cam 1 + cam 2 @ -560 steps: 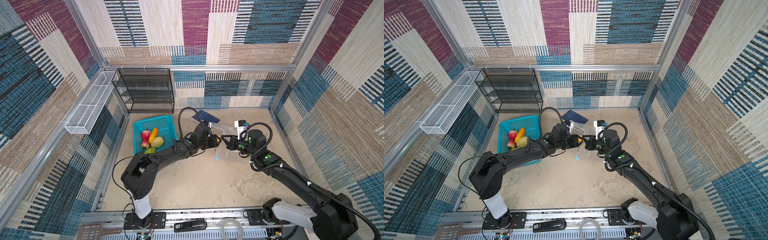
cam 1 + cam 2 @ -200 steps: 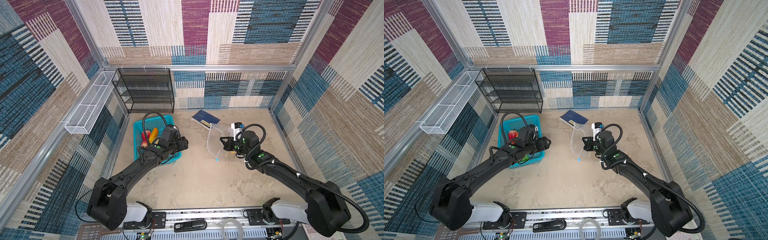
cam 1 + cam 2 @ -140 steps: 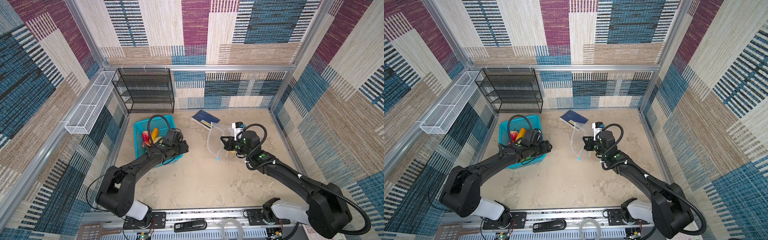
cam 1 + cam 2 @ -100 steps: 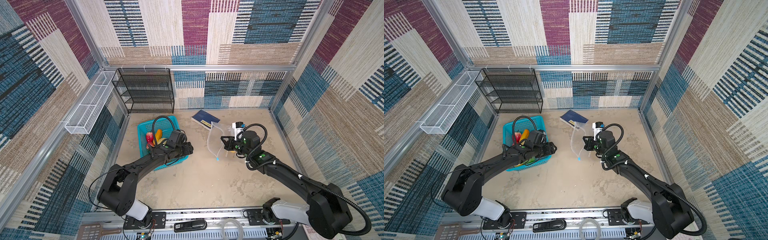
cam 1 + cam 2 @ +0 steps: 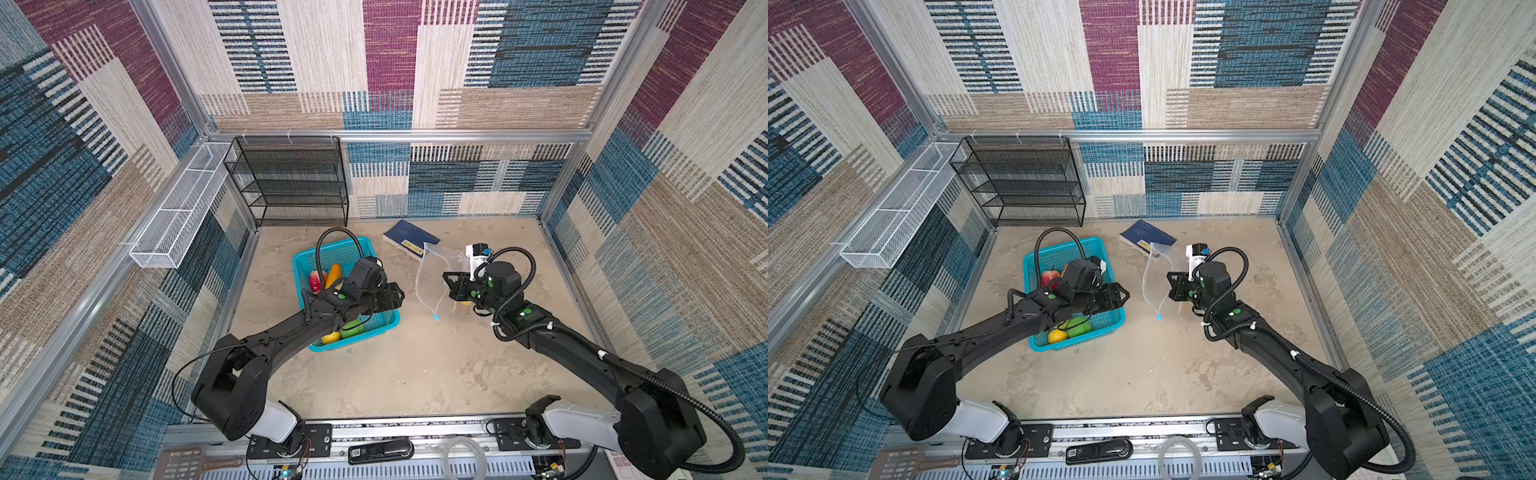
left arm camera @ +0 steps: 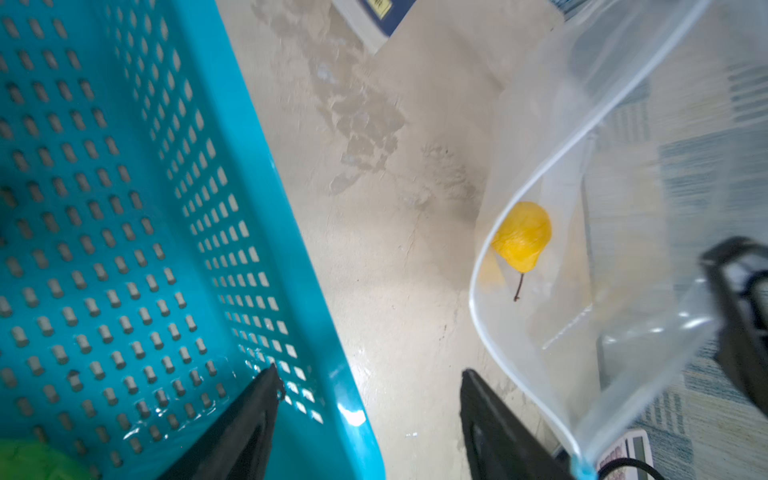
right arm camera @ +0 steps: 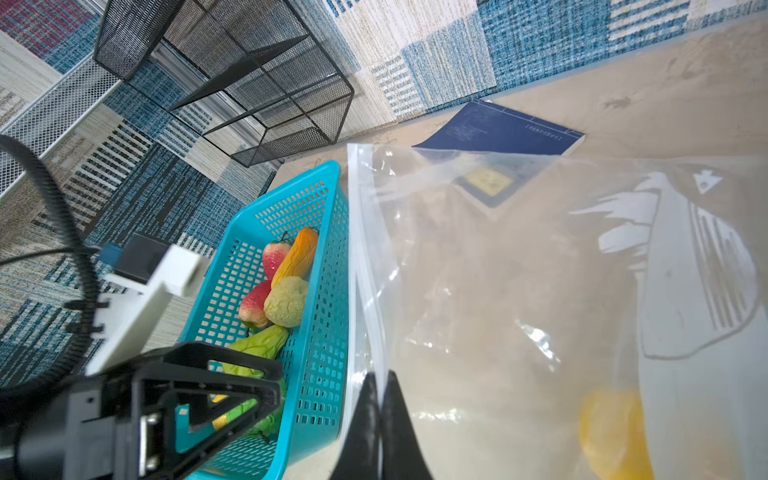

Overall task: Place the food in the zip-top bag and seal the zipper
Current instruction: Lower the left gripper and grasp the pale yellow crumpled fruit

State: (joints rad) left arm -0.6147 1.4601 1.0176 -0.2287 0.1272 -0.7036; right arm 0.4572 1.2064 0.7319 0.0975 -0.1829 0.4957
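Left wrist: clear, gaping zip-top bag

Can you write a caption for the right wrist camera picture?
Right claw pinching the clear bag, yellow fruit inside, beside a teal basket of toy food.

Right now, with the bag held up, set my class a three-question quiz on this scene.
1. True or false: the right fingers are shut on the zip-top bag at its mouth edge.
2. What lies inside the bag? A red apple; B yellow fruit; C green vegetable.
3. In one word, how do the empty left fingers stand at the teal basket rim?
Key: 1 true; 2 B; 3 open.
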